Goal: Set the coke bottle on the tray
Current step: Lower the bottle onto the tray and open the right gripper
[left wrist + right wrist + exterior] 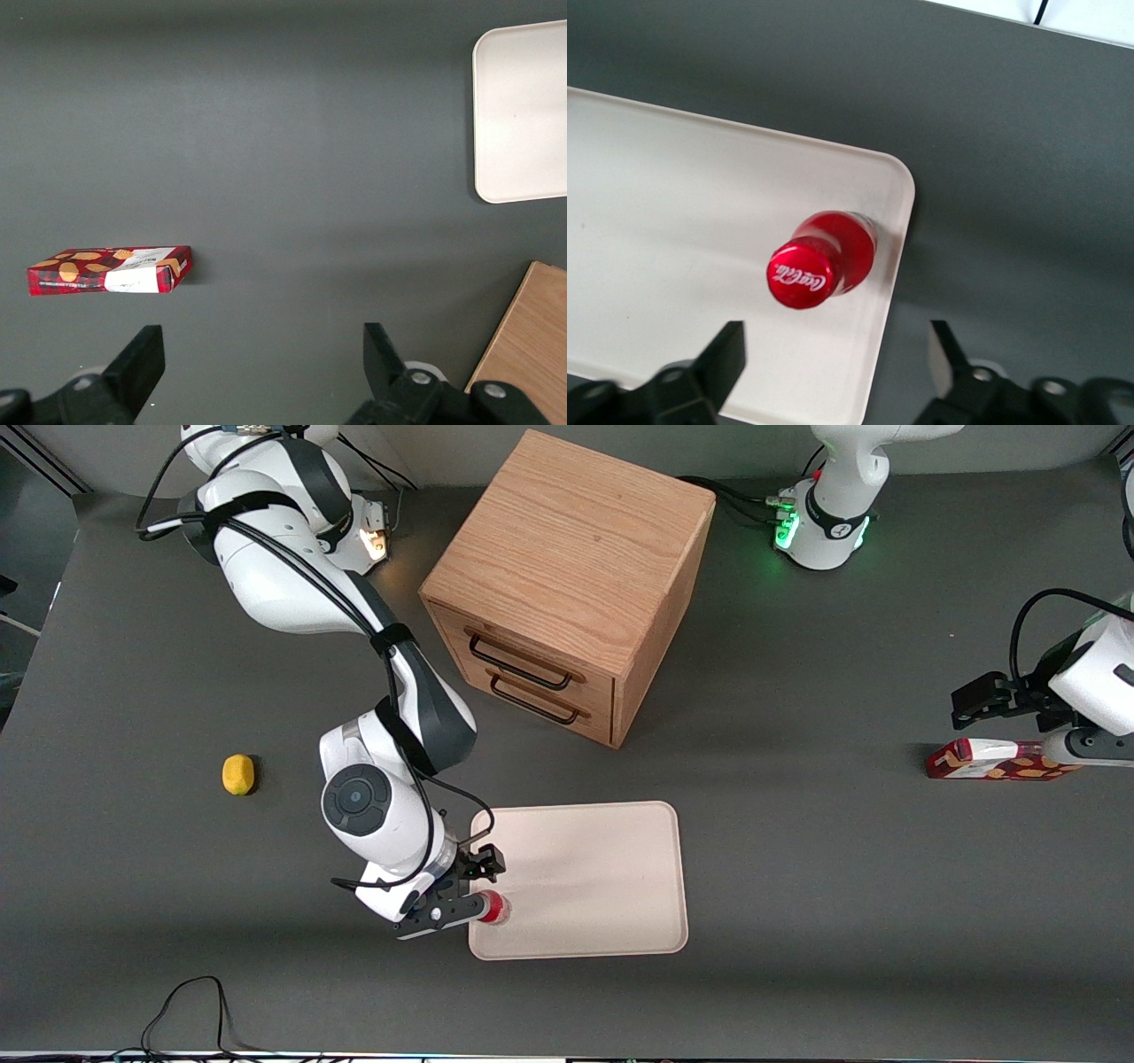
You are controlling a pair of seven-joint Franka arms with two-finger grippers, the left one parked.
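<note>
The coke bottle [494,908] stands upright on the cream tray [594,877], in the tray's corner nearest the front camera at the working arm's end. In the right wrist view I look down on its red cap and label [819,263], close to the tray's rounded rim [899,190]. My right gripper [468,887] hovers over that corner, open. Its two black fingers [726,354] stand wide apart and clear of the bottle, with nothing between them.
A wooden two-drawer cabinet [567,584] stands farther from the front camera than the tray. A yellow lemon [237,773] lies toward the working arm's end. A flat red-and-white carton [992,760] lies toward the parked arm's end. A black cable [195,1001] loops at the table's near edge.
</note>
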